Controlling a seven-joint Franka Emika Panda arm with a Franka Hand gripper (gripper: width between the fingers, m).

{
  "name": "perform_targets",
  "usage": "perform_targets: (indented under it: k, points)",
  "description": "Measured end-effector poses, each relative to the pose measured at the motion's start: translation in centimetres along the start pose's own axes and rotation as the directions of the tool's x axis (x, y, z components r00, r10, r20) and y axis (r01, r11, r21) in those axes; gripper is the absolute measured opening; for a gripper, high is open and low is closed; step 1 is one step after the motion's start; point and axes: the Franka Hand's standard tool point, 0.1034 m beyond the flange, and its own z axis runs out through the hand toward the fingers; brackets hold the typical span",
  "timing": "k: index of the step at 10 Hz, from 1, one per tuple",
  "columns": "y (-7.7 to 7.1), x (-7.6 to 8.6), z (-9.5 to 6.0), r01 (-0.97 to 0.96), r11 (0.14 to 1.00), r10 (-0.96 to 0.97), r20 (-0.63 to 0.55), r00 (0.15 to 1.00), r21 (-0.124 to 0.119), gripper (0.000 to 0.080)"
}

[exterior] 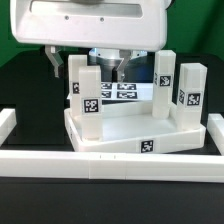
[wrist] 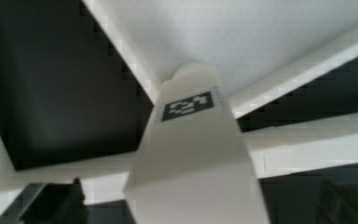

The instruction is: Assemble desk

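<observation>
My gripper (exterior: 118, 68) hangs behind the desk top, fingers pointing down; in the exterior view the tips show a gap between them, yet the wrist view has a tagged leg (wrist: 190, 150) running up the middle between my dark fingers (wrist: 43, 203), though I am open, not clamped on it

Nearest in the exterior view: long white border rail (exterior: 100, 162) across the front, with raised ends at either side

Just behind it, desk top (exterior: 140, 130) lies flat on the dark table, slightly skewed, tag on its front wall

Standing on or at the top: front leg (exterior: 88, 95) toward the exterior view's left; another leg (exterior: 76, 72) behind it; two more legs, (exterior: 164, 75) and (exterior: 191, 92), toward the exterior view's right, all upright, all tagged

Beyond the legs, marker board (exterior: 122, 91) lies flat well behind my fingers
</observation>
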Motion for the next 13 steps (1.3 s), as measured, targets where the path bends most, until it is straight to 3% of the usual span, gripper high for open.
perform_targets:
  k: [3, 4, 6, 9, 13]
  points:
    - [0.4, 0.1, 0.0, 0.194, 0.981, -0.194, 0.001, 0.981, -0.012, 0.0648]
    - [0.5, 0.1, 0.0, 0.200, 0.980, -0.200, 0.001, 0.980, -0.012, 0.0560]
    - [0.4, 0.1, 0.0, 0.196, 0.981, -0.196, 0.001, 0.981, -0.011, 0.0294]
    - [0.4, 0.1, -0.1, 0.136, 0.991, -0.136, -0.002, 0.991, -0.011, 0.0294]
    - [1.1, 0.1, -0.2, -0.213, 0.977, 0.213, 0.001, 0.977, -0.006, 0.0293]
